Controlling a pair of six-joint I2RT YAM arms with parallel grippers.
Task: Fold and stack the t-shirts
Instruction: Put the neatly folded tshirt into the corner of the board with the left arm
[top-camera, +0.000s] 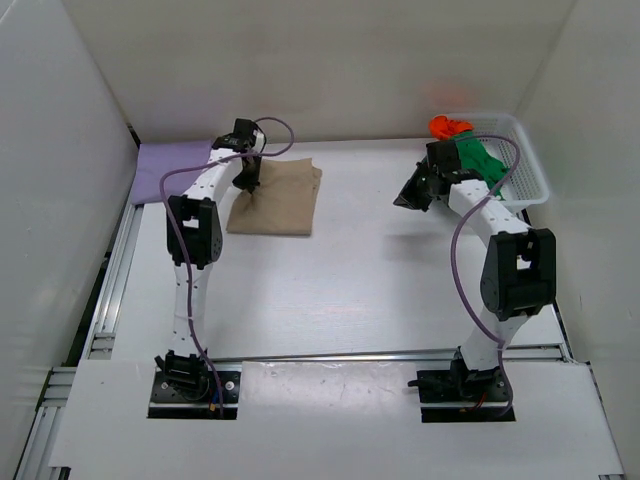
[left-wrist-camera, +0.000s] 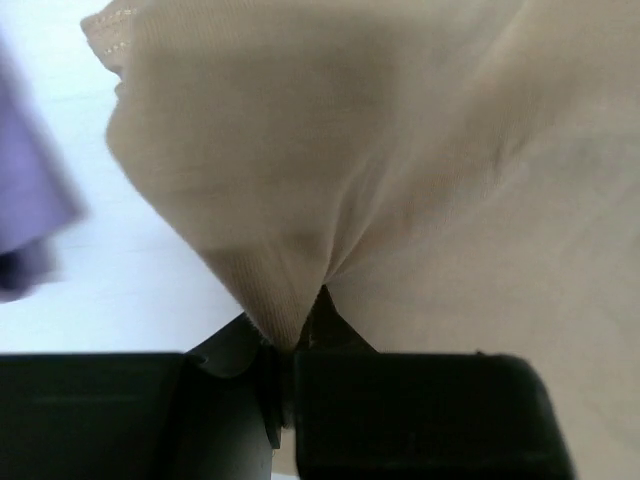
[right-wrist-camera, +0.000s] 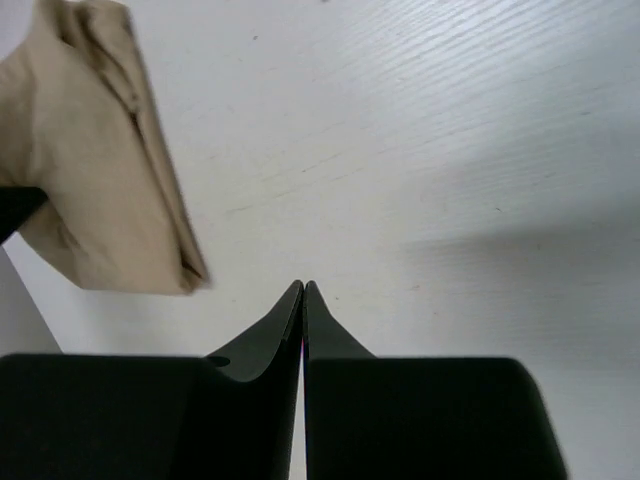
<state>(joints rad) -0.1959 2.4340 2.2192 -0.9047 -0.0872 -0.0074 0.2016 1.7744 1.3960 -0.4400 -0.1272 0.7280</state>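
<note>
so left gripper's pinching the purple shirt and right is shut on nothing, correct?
Not quite. The left wrist view shows the left gripper pinching the beige t-shirt; the purple t-shirt lies off to the side, untouched. The right gripper is indeed shut on nothing.

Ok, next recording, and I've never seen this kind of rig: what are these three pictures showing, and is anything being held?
Two robot arms are bolted at the near edge of a white table. The wide picture comes from a fixed camera above and behind them; the other two come from cameras on each wrist. The left hand is shut on a fold of the beige t-shirt, which lies folded on the table. A lilac t-shirt lies flat at the far left. The right hand is shut and holds nothing. Behind it, a white mesh basket holds a green t-shirt and an orange-red t-shirt.
</note>
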